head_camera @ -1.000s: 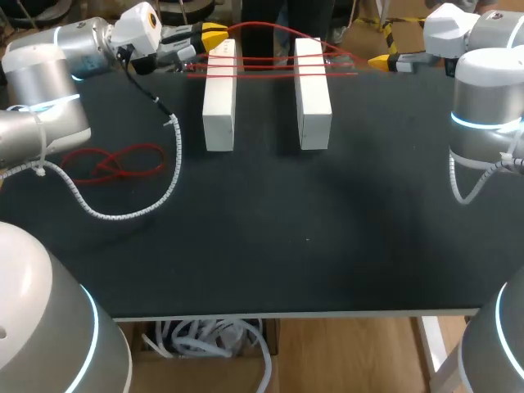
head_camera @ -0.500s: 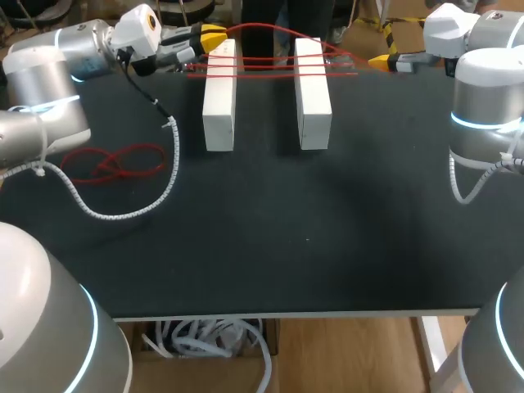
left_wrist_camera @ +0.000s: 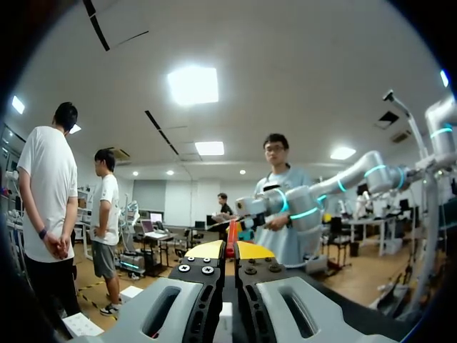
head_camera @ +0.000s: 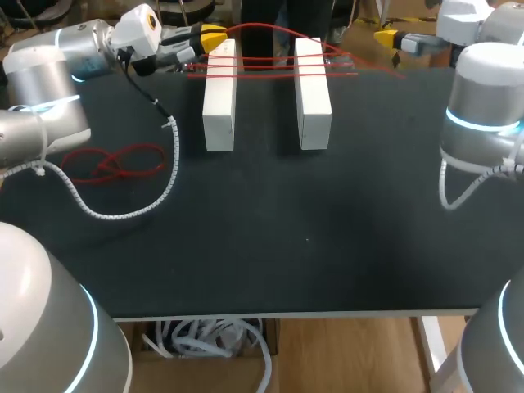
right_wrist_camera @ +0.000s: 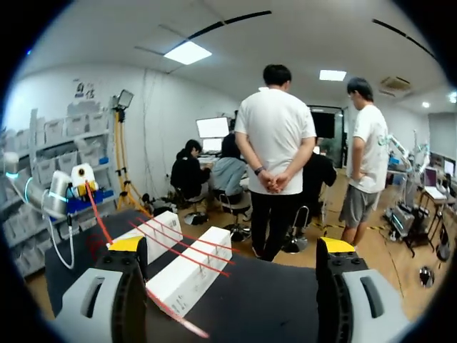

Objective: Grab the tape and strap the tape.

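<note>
Black bench (head_camera: 246, 237): thin red tape (head_camera: 266, 65), limp and light, wants a free-end pinch; my left end effector (head_camera: 214, 37) clamps it, right end effector (head_camera: 386, 37) wide.

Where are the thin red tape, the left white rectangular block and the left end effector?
thin red tape (head_camera: 266, 74), head view, middle of its stretched strands.
left white rectangular block (head_camera: 219, 106), head view, top face.
left end effector (head_camera: 214, 37), head view, yellow tips.

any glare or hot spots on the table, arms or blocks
head view: the black table is matte with no glare, the left arm and right arm show bright highlights; right wrist view: the white blocks are evenly lit under the red tape
</note>
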Tool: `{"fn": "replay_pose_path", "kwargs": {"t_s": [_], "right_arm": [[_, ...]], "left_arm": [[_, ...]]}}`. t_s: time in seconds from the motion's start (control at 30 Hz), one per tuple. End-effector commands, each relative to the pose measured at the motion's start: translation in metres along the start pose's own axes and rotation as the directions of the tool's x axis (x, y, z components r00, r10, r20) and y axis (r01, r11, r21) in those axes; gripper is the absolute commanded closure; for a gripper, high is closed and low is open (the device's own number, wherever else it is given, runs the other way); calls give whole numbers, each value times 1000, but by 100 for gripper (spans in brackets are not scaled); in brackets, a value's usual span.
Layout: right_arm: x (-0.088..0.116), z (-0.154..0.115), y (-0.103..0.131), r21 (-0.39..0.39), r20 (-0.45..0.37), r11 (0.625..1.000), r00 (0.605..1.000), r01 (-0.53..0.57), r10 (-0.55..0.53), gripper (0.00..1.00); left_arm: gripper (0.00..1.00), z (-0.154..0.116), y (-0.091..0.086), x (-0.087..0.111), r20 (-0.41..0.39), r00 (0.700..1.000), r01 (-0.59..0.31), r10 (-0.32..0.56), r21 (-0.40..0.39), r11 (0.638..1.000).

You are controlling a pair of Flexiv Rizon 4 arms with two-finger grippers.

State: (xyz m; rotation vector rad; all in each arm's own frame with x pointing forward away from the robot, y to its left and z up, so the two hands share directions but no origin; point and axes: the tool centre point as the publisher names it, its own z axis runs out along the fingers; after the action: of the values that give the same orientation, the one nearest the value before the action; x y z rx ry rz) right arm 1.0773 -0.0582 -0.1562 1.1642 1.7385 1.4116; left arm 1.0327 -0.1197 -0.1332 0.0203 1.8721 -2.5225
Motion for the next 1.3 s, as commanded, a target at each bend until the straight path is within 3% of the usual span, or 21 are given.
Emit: {"fn": "replay_pose_path", "kwargs": {"t_s": [0.03, 0.2, 0.27, 0.33, 0.43, 0.5, 1.1, 1.2, 1.3], "right_arm": [[14, -32, -12, -316, 226, 938, 949, -144, 222, 0], [19, -40, -17, -360, 312, 902, 880, -239, 358, 0], [21, -40, -18, -386, 313, 866, 838, -319, 448, 0], [21, -42, -16, -425, 273, 800, 782, -424, 560, 0], [22, -51, -11, -523, 165, 665, 703, -532, 692, 0], [20, -58, -11, -554, 102, 610, 682, -566, 724, 0], [20, -58, -11, -554, 102, 610, 682, -566, 724, 0], [30, -70, -12, -545, 213, 473, 431, -692, 877, 0], [38, -79, -12, -545, 303, 333, 190, -769, 934, 0]], "left_arm": [[100, 0, 1, -1, -2, 1000, -1, 1, 3, 1000], [100, 0, 1, -1, -2, 1000, -1, 1, 3, 1000], [100, 0, 1, -1, -2, 1000, -1, 1, 3, 1000], [100, 0, 1, -1, -2, 1000, -1, 1, 3, 1000], [100, 0, 1, -1, -2, 1000, -1, 1, 3, 1000], [100, 0, 1, -1, -2, 1000, -1, 1, 3, 1000], [100, 0, 1, -1, -2, 1000, -1, 1, 3, 1000], [100, 0, 1, -1, -2, 1000, -1, 1, 3, 1000], [100, 0, 1, -1, -2, 1000, -1, 1, 3, 1000]]}}
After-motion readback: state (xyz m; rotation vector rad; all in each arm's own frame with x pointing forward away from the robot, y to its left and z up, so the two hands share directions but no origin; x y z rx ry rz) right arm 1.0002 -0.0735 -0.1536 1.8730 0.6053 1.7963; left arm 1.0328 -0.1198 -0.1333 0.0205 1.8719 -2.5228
